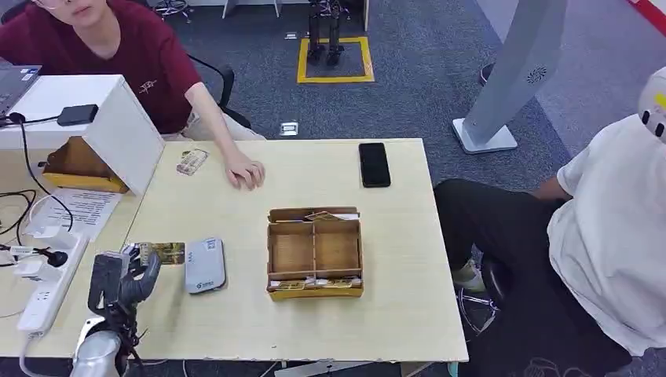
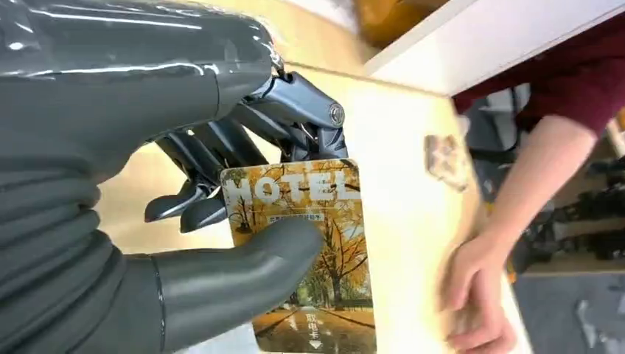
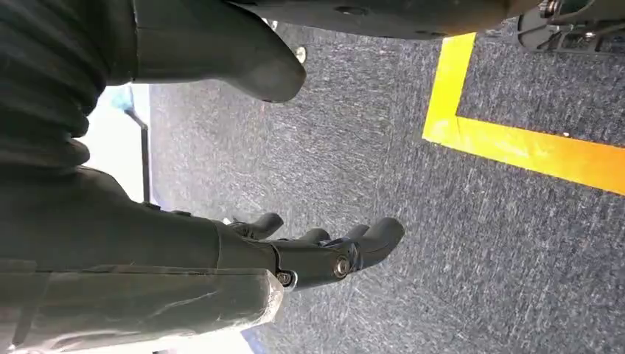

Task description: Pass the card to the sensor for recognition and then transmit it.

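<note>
My left hand (image 1: 124,276) holds a yellow hotel card (image 1: 161,253) over the table's front left, just left of the grey card sensor (image 1: 205,265). In the left wrist view the thumb (image 2: 243,267) presses the card (image 2: 309,243) against the dark fingers (image 2: 295,118); the card shows autumn trees and the word HOTEL. My right hand (image 3: 324,254) hangs over the grey carpet with its fingers apart and nothing in it.
A wooden card box (image 1: 315,253) stands mid-table with cards along its front and back. A black phone (image 1: 375,164) lies at the far edge. A person in a dark red shirt rests a hand (image 1: 246,173) on the table near another card (image 1: 191,162). A second person sits at right.
</note>
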